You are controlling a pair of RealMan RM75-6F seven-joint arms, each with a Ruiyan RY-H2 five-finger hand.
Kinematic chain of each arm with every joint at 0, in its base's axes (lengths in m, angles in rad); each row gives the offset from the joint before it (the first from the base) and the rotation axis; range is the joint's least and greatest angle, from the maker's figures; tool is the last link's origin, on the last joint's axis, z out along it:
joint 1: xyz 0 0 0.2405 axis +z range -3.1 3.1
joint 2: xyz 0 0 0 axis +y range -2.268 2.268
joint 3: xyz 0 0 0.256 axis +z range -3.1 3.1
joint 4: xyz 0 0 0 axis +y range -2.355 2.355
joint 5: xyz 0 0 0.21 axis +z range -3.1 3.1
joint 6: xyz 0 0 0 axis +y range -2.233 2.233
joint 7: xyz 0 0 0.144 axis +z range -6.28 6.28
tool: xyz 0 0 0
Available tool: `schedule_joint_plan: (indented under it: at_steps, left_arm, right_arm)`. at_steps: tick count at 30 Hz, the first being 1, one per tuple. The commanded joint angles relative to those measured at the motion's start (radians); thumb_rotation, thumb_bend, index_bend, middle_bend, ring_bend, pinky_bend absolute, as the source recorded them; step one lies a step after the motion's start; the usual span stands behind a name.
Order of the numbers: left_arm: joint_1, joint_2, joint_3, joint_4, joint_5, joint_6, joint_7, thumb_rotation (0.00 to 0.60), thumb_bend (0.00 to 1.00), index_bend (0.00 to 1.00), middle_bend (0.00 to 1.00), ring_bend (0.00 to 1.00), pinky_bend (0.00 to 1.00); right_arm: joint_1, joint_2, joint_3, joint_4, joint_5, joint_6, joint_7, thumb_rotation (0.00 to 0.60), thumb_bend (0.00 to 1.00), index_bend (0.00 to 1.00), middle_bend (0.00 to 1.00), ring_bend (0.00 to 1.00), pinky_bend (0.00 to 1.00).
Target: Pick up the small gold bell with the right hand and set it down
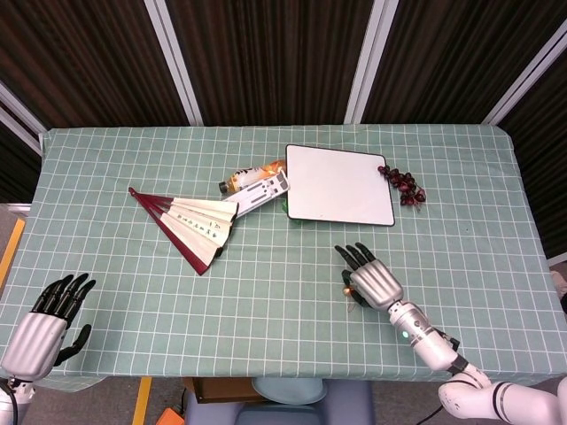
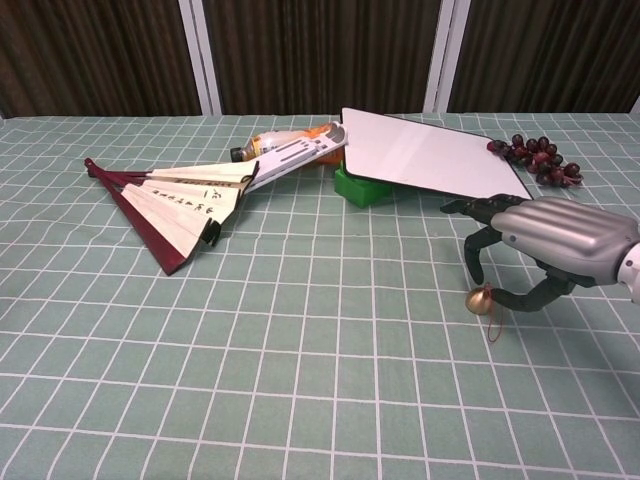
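Note:
The small gold bell (image 2: 479, 299) with its short cord sits low on the green checked cloth, right of centre. My right hand (image 2: 560, 240) hangs over it from the right. Its thumb meets the bell's right side and a fingertip comes down on the top, but the bell is not yet pinched between them. In the head view the bell (image 1: 349, 289) only peeks out at the left edge of the right hand (image 1: 376, 283). My left hand (image 1: 40, 332) is held above the table's near left corner with its fingers apart, holding nothing.
A folding fan (image 1: 190, 226) lies spread left of centre. Behind it are a bottle (image 1: 248, 174) and a white remote (image 1: 261, 190). A whiteboard (image 1: 339, 184) rests tilted on a green block (image 2: 360, 186), with dark red grapes (image 1: 403, 184) to its right.

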Motion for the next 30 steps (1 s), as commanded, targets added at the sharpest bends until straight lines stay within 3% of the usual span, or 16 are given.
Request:
schedule_joint_plan:
  at_steps: [1,23,30]
  left_arm:
    - [0.000,0.000,0.000,0.000,0.000,0.001,0.000,0.600,0.45,0.04,0.05,0.01,0.13]
    - [0.002,0.003,0.000,0.001,-0.001,0.005,-0.002,0.600,0.45,0.03,0.05,0.01,0.13]
    - [0.002,0.003,0.000,0.002,-0.001,0.006,-0.005,0.600,0.45,0.03,0.05,0.01,0.13]
  right_arm:
    - [0.004,-0.002,-0.003,0.002,0.003,-0.001,0.003,0.600,0.49,0.63,0.08,0.00,0.00]
    - [0.020,-0.014,-0.019,0.007,0.033,0.005,-0.020,0.600,0.52,0.69,0.12,0.00,0.00]
    - [0.023,-0.012,-0.024,0.006,0.028,0.014,-0.013,0.600,0.55,0.75,0.15,0.00,0.00]
